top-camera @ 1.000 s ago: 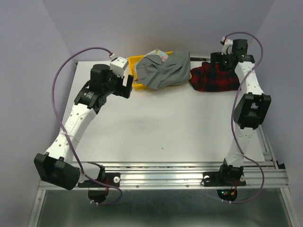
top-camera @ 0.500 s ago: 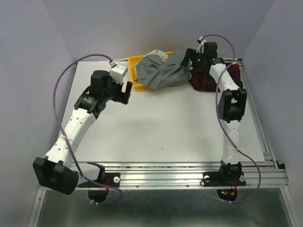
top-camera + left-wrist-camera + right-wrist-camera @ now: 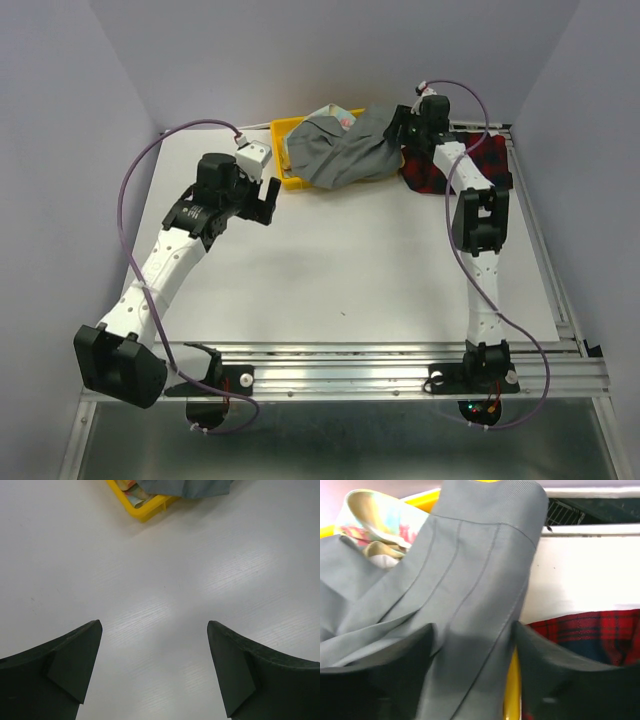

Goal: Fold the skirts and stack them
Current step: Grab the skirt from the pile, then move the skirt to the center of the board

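Skirts sit at the table's (image 3: 330, 260) far edge in the top view: the grey skirt (image 3: 350, 150) drapes over the tray (image 3: 283, 128), the floral skirt (image 3: 335, 117) peeks out behind it, and the plaid skirt (image 3: 495, 158) lies right of the right gripper (image 3: 405, 125), which meets the grey cloth. The left gripper (image 3: 262, 190) hovers just left of the tray. Its wrist view shows jaws spread wide over bare table, tray ahead of them. On the right wrist view, a grey fold fills the gap between the jaws, with plaid to their right and floral ahead-left; whether they pinch it, I cannot tell.
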Controlling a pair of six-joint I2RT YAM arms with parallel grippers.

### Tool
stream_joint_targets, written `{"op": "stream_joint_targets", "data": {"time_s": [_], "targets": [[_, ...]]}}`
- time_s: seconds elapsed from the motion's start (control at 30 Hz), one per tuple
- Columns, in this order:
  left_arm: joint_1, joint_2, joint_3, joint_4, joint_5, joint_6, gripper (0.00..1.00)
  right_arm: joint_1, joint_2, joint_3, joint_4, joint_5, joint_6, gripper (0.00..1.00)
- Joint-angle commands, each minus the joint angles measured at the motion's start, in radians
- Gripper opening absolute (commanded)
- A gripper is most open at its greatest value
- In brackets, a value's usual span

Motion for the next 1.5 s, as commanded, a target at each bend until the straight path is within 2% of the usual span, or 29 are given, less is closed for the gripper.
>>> {"op": "stream_joint_targets", "data": {"time_s": [0.0, 0.07, 0.1, 0.17, 0.2, 0.23, 0.37, 0.43, 0.47, 0.53, 0.6, 0.67, 0.7, 0.8, 0.9, 1.0, 1.1, 1.13, 1.2, 1.27, 1.33, 1.4, 1.47], "targets": [[0.006, 0.010, -0.014, 0.043, -0.006, 0.007, 0.99, -0.004, 0.009, 0.039, 0.098, 0.002, -0.015, 0.58], [0.006, 0.012, -0.012, 0.044, -0.003, 0.007, 0.99, -0.004, 0.000, 0.038, 0.117, -0.018, -0.020, 0.46], [0.006, 0.014, -0.008, 0.043, -0.003, 0.004, 0.99, -0.004, -0.001, 0.042, 0.120, -0.043, -0.020, 0.33], [0.006, 0.014, 0.003, 0.037, -0.006, 0.005, 0.99, -0.004, -0.015, 0.054, 0.127, -0.075, -0.021, 0.19], [0.006, 0.009, 0.006, 0.034, -0.008, 0.005, 0.99, 0.005, -0.024, 0.053, 0.135, -0.109, -0.020, 0.05], [0.008, 0.006, 0.009, 0.031, -0.009, 0.004, 0.99, 0.005, -0.037, 0.047, 0.135, -0.129, -0.018, 0.01], [0.023, -0.022, 0.021, 0.022, -0.006, -0.002, 0.99, 0.015, -0.139, 0.024, 0.146, -0.274, -0.027, 0.01], [0.057, -0.029, 0.043, 0.005, 0.035, -0.007, 0.99, 0.039, -0.234, -0.004, 0.120, -0.409, -0.069, 0.01], [0.096, -0.045, 0.070, -0.014, 0.085, -0.008, 0.99, 0.098, -0.408, -0.137, 0.068, -0.568, -0.225, 0.01], [0.106, -0.057, 0.086, -0.021, 0.100, -0.010, 0.99, 0.117, -0.455, -0.184, 0.010, -0.609, -0.367, 0.01], [0.123, -0.069, 0.098, -0.026, 0.120, -0.011, 0.99, 0.178, -0.582, -0.311, -0.143, -0.620, -0.581, 0.01], [0.130, -0.085, 0.101, -0.034, 0.136, -0.018, 0.99, 0.214, -0.656, -0.399, -0.240, -0.611, -0.702, 0.01], [0.141, -0.089, 0.101, -0.035, 0.143, -0.019, 0.99, 0.246, -0.719, -0.486, -0.333, -0.606, -0.835, 0.01], [0.147, -0.103, 0.098, -0.043, 0.167, -0.022, 0.99, 0.298, -0.796, -0.628, -0.492, -0.537, -1.001, 0.01], [0.153, -0.111, 0.087, -0.049, 0.186, -0.016, 0.99, 0.338, -0.912, -0.917, -0.535, -0.457, -1.174, 0.01], [0.155, -0.108, 0.074, -0.052, 0.210, 0.001, 0.99, 0.366, -0.966, -1.066, -0.537, -0.373, -1.233, 0.01], [0.155, -0.101, 0.031, -0.051, 0.236, 0.037, 0.99, 0.366, -1.017, -1.195, -0.518, -0.312, -1.245, 0.12], [0.155, -0.098, 0.021, -0.052, 0.245, 0.053, 0.99, 0.366, -1.028, -1.214, -0.514, -0.280, -1.217, 0.32], [0.155, -0.088, 0.002, -0.070, 0.290, 0.118, 0.99, 0.366, -1.061, -1.235, -0.509, -0.247, -1.137, 0.51], [0.155, -0.072, -0.012, -0.103, 0.355, 0.169, 0.98, 0.366, -1.086, -1.231, -0.497, -0.200, -1.072, 0.77], [0.143, -0.059, -0.031, -0.121, 0.377, 0.209, 0.98, 0.342, -1.121, -1.197, -0.471, -0.175, -1.006, 0.82], [0.097, -0.051, -0.060, -0.135, 0.373, 0.269, 0.95, 0.283, -1.129, -1.154, -0.469, -0.222, -0.937, 0.84], [0.051, -0.060, -0.087, -0.100, 0.342, 0.286, 0.95, 0.162, -1.111, -1.073, -0.471, -0.289, -0.855, 0.84]]}}
